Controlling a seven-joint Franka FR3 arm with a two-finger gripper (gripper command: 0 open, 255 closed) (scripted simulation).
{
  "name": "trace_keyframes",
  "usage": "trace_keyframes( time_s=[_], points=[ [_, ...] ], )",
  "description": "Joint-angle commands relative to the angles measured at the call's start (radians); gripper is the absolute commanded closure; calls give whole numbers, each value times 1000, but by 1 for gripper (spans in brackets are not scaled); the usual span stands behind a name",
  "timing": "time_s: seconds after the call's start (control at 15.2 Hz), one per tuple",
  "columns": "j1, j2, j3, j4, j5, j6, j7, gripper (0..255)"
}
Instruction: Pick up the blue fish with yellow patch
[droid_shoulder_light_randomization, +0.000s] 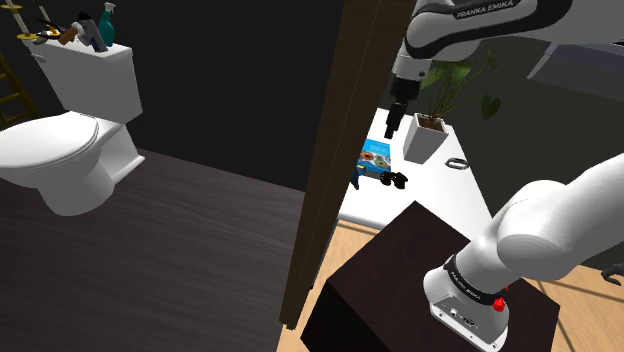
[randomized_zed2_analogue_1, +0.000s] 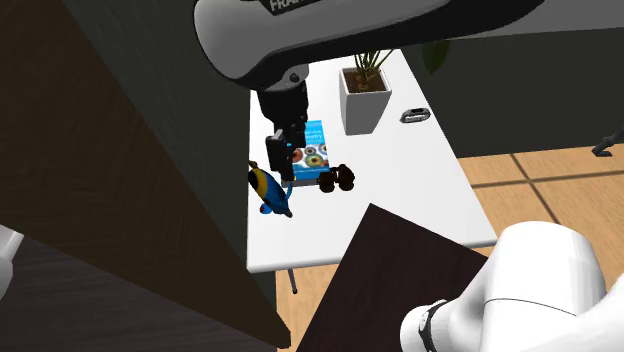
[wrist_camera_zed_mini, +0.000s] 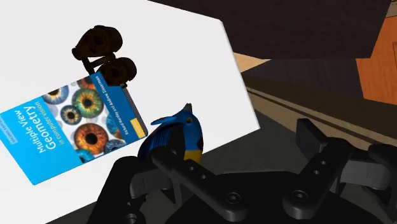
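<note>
The pincer (wrist_camera_zed_mini: 238, 149) hangs over the white table (randomized_zed2_analogue_1: 400, 200) with its two black fingers (wrist_camera_zed_mini: 184, 175) standing well apart and nothing clasped between them. Nearest below it, at the table's edge, lies the blue fish (wrist_camera_zed_mini: 175, 137) with a yellow patch. It sits just past the tip of one finger and off to that side of the gap, not inside it; whether finger and fish touch cannot be told. Just beside the fish lies a blue book (wrist_camera_zed_mini: 70, 127) with eyes on its cover. At one corner of the book sits a small dark brown lump (wrist_camera_zed_mini: 102, 54) whose kind is hard to make out. Farther along the table stand a white pot (randomized_zed2_analogue_1: 362, 105) with a green plant (randomized_zed2_analogue_1: 370, 60) and a small grey object (randomized_zed2_analogue_1: 413, 115). A dark wall panel (droid_shoulder_light_randomization: 325, 150) runs close along the table edge where the fish lies and, in the shoulder view, hides most of the fish. Beyond the panel a white toilet (droid_shoulder_light_randomization: 70, 150) stands on a dark floor (droid_shoulder_light_randomization: 150, 270), and the bottles (droid_shoulder_light_randomization: 95, 30) on its tank are too small to tell apart.
</note>
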Motion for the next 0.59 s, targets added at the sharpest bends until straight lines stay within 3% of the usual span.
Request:
trace_keyframes(
  time_s=[0.0, 0.53],
  points=[
    [4, 86, -29, 30, 21, 17, -72, 0],
    [-14, 458, -71, 186, 142, 61, -342, 0]
  ],
)
